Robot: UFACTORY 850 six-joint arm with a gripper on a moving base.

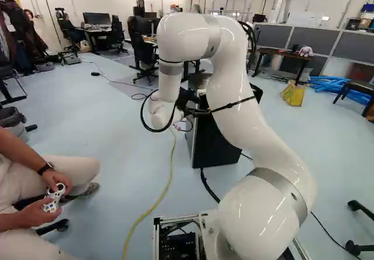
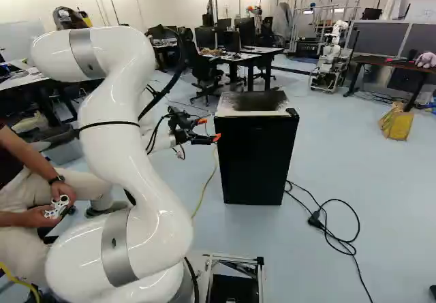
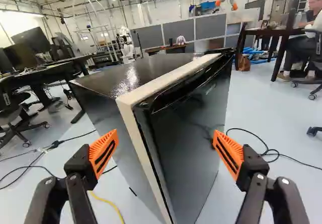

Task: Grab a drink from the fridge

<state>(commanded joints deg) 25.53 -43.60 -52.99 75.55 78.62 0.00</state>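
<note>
On the right base view, starts at nine o'clock with the white arm (image 2: pixel 119 129), rising from the foot and bending over toward the fridge. Carries the end effector (image 2: pixel 210 129) at its far end, fingers spread wide, orange pads (image 3: pixel 104 153) facing each other and well apart, with nothing gripped. Next to the right, at about three to four o'clock from the end effector, stands the black fridge (image 2: pixel 255 160) upright on the floor, near the fingertips, door shut, dark on top with a white border. In the wrist view, lies straight ahead at twelve o'clock from the end effector (image 3: pixel 165 132), with the near upright corner in line with the gap between the fingers. Farther right, at about four o'clock from the fridge, lies a looped black cable (image 2: pixel 315 220) on the floor. Last, at about two o'clock from the fridge, sits a yellow bag (image 2: pixel 396 122).
</note>
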